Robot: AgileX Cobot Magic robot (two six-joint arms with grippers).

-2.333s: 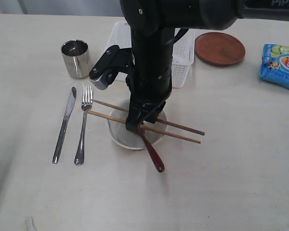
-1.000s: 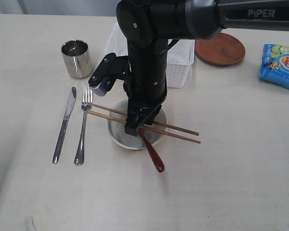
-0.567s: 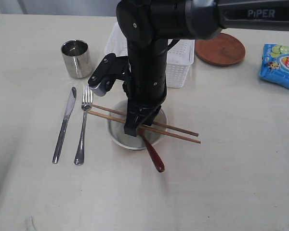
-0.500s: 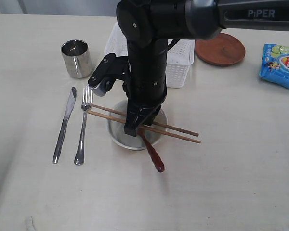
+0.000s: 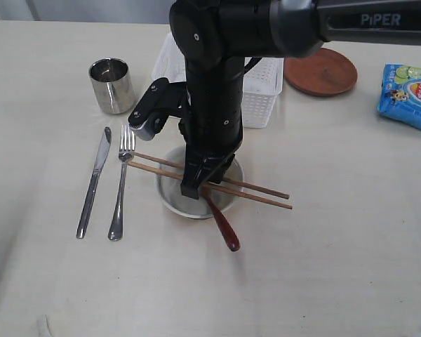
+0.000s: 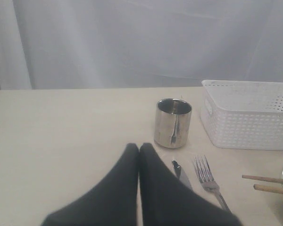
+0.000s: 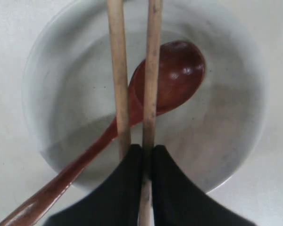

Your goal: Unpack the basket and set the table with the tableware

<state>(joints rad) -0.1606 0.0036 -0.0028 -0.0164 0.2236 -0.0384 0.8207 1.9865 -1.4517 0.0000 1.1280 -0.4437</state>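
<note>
Two chopsticks cross one bowl holding one spoon.

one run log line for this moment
right gripper shut on chopstick over bowl | spoon in bowl | left gripper shut, empty

Middle of basket and far rim of bowl behind the black arm; chip bag partly off-frame
</note>
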